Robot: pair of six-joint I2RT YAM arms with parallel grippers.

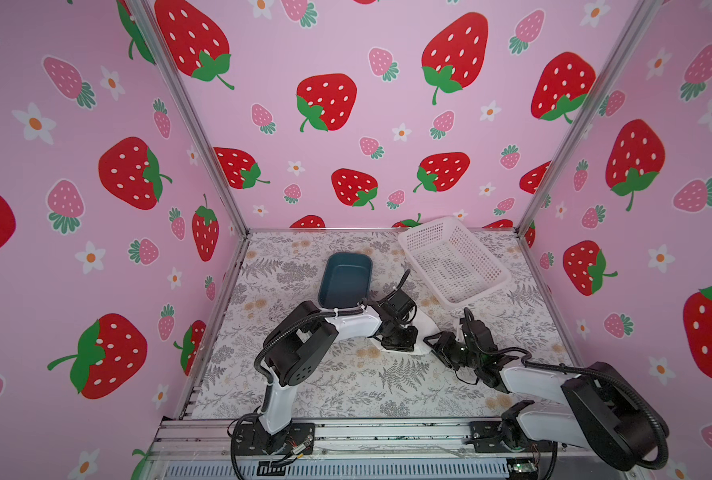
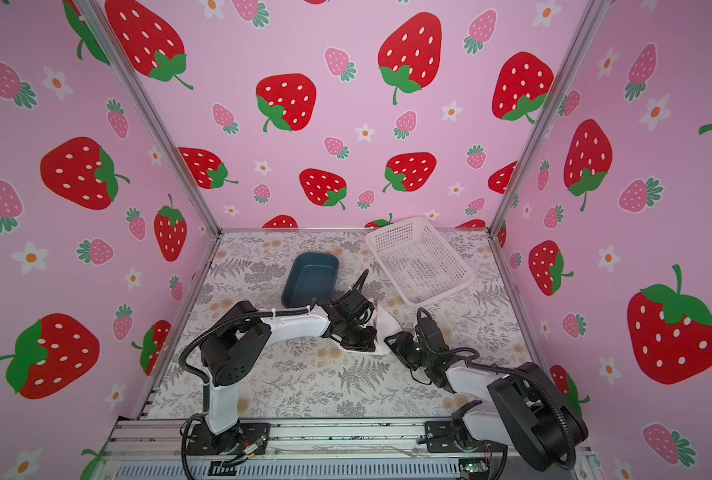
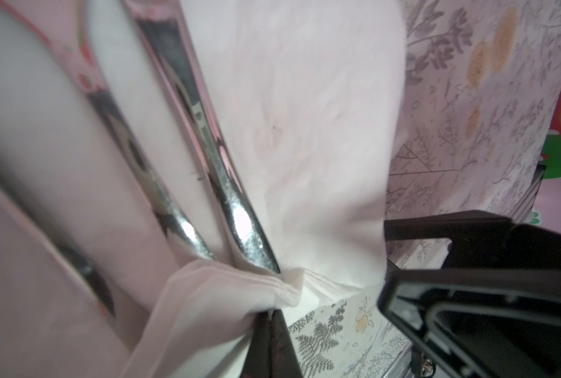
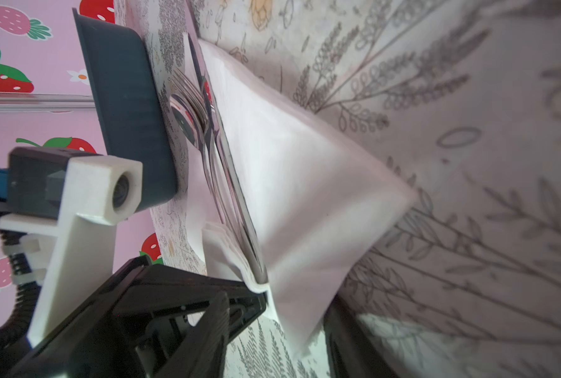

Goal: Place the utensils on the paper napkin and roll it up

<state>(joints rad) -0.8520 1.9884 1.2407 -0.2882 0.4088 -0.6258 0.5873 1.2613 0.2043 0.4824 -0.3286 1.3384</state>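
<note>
**A:** Napkin [image 1: 422, 322] location, please?

**B:** Mid-tabletop [image 1: 346, 386], just on the near side of the blue tub [image 1: 346, 282], between the two arms. The white basket [image 1: 454, 257] sits apart, toward the back right.

**A:** And the utensils [image 3: 233, 209]?

**B:** They lie side by side on the napkin with their handles together. In the right wrist view the fork tines and spoon bowl lie close by the tub's wall. A flap of the napkin stands raised alongside them.

**A:** Left end effector [image 3: 272, 311]?

**B:** Pressed together, pinching a bunched fold of the napkin right at the handle ends.

**A:** Right end effector [image 3: 385, 252]?

**B:** Spread. Its fingers sit either side of the raised flap's edge, and patterned tabletop shows through the gap. Whether either finger touches the paper, I cannot tell.
</note>
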